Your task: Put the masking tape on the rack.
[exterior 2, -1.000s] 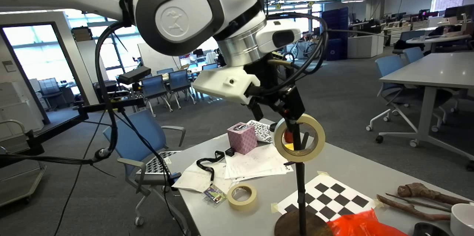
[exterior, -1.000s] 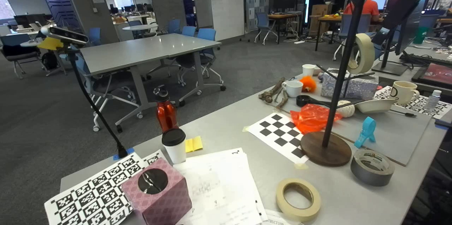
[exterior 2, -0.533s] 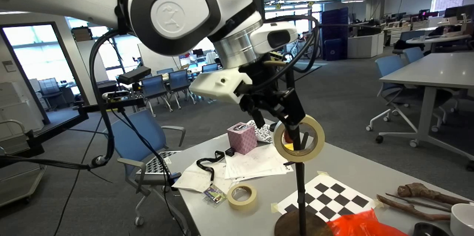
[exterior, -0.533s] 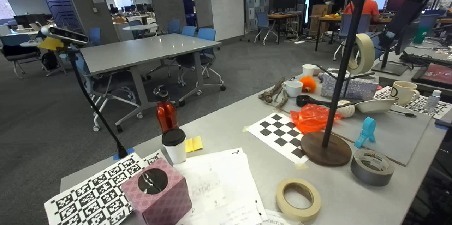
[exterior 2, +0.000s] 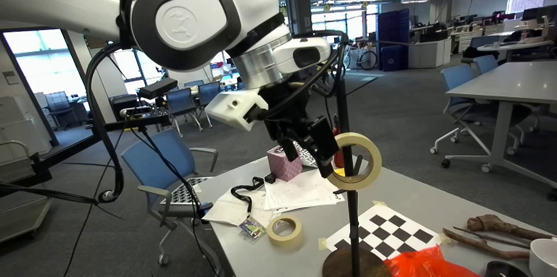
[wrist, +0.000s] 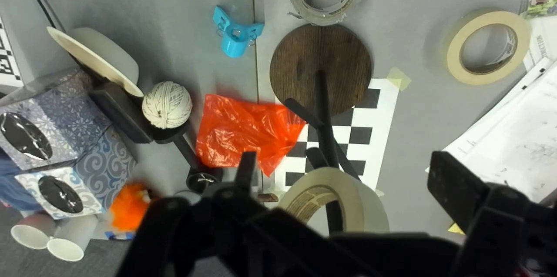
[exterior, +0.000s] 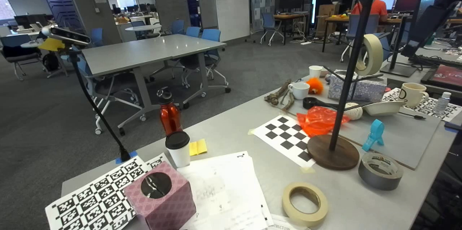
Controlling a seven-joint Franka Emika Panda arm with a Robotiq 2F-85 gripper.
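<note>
Masking tape (exterior: pixel 376 55): is hanging at the rack (exterior: pixel 345 96), which is standing nearer the right edge of the desk (exterior: pixel 353 201) than its left corner in an exterior view; what exactly is bearing the tape, I cannot tell.
End effector (wrist: pixel 343 159): is holding nothing; in the wrist view its fingers (wrist: pixel 454 190) are standing wide, with gaps on both sides of the tape.
Weight on the rack: is probably little, so a brush would be setting the tape swinging.
Cream ring: is likely behaving stiffly, gripping dry and papery, not fragile.
Thin wall: if re-gripping, I'd be pinching the side facing that right edge, one finger inside the hole, one outside.
</note>
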